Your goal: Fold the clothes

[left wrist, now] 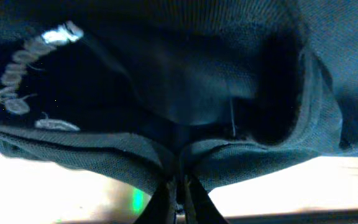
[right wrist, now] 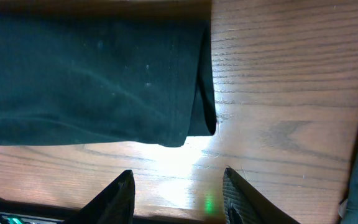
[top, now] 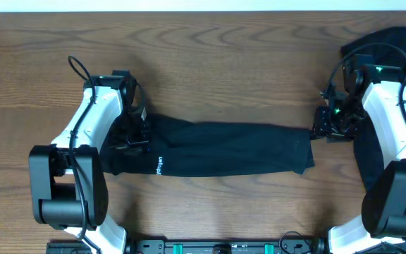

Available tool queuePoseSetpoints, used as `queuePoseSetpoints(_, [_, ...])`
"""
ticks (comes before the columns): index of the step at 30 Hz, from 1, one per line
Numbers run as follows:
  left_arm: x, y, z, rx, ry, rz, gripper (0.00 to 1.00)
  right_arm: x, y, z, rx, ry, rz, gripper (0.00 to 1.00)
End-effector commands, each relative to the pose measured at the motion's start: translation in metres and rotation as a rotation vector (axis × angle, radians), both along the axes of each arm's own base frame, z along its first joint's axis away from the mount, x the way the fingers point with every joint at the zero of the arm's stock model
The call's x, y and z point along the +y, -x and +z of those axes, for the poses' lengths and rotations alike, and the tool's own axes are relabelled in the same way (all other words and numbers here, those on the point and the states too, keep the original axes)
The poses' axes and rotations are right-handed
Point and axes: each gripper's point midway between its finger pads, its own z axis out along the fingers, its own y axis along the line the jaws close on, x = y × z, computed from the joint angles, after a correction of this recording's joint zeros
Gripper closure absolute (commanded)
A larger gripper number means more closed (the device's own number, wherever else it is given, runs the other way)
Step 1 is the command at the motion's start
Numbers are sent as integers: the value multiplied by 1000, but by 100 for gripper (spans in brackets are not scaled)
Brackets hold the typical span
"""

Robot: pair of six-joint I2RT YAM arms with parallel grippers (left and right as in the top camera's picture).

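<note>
Two grippers: left gripper (left wrist: 179, 198) pinched tight on the hem of the black garment (top: 231, 148), lower centre; right gripper (right wrist: 178, 174) partly open, just beside its end; garment stretched across the overhead frame's middle.

Wood-grain table (top: 224, 77); across its middle, long black garment (top: 238, 148); dark cloth (top: 395, 37) at right edge.

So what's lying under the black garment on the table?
Only the wooden table shows around the clothes. The left gripper pinches a fold at one end; the right gripper stands open beside the other. Anything beneath the fabric is covered.
</note>
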Motion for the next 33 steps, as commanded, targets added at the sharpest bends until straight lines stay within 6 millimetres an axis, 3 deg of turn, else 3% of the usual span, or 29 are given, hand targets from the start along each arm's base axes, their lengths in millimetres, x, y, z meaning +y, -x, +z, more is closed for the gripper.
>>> queuePoseSetpoints(1, [1,-3,10,-17,-8,34,91,1,-2,6,-25,1,-4,56])
queuePoseSetpoints(6, [2,10,14,36,-13,37,90,1,-1,6,-23,2,-3,56])
queuePoseSetpoints(10, [3,18,16,70,-23,35,73,1,-2,6,-25,2,-3,56])
queuePoseSetpoints(15, [3,16,16,63,-22,36,64,1,-2,6,-25,2,-3,55])
queuePoseSetpoints(17, [3,8,13,26,-20,36,64,1,-2,6,-25,2,-3,55])
queuePoseSetpoints(22, [1,-35,4,-153,-7,38,63,1,-3,6,-29,2,-4,55])
queuePoseSetpoints(26, [-2,-72,3,-302,4,41,48,1,-3,6,-31,2,-3,55])
queuePoseSetpoints(29, [-2,-85,3,-357,7,41,44,1,-3,6,-33,2,-4,55])
queuePoseSetpoints(33, [-2,-89,-4,-368,8,41,44,1,-3,6,-33,2,-3,55])
